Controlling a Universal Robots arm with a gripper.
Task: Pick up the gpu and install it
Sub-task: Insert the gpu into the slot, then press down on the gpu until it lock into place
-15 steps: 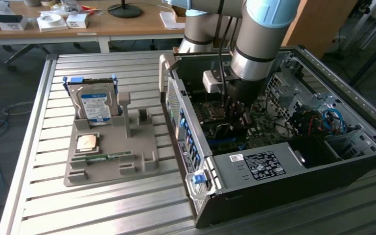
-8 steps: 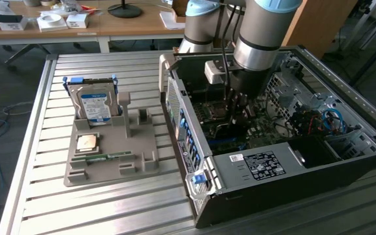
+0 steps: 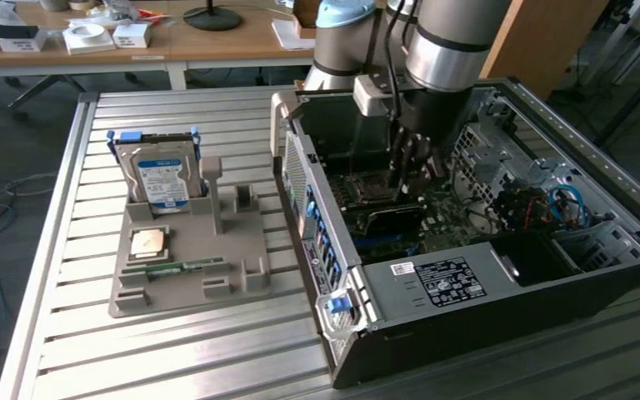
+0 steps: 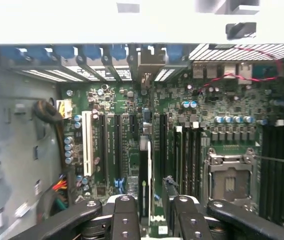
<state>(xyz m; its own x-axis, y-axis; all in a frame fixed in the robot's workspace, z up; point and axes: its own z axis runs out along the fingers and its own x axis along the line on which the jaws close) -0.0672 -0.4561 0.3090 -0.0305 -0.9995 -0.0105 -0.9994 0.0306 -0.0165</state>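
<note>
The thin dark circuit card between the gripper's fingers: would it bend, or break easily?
The thin dark circuit card is probably stiff: it stands straight, edge-on, in the gripper. Likely light, being so thin. Probably fragile: a bare board, like the green motherboard beyond it with its small exposed parts.

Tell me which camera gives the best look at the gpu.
The wrist view: the gpu runs edge-on ahead of the gripper, over the slots of the motherboard. In the exterior view the gripper is down inside the computer case; most of the card shows beneath it, but small and dark.
</note>
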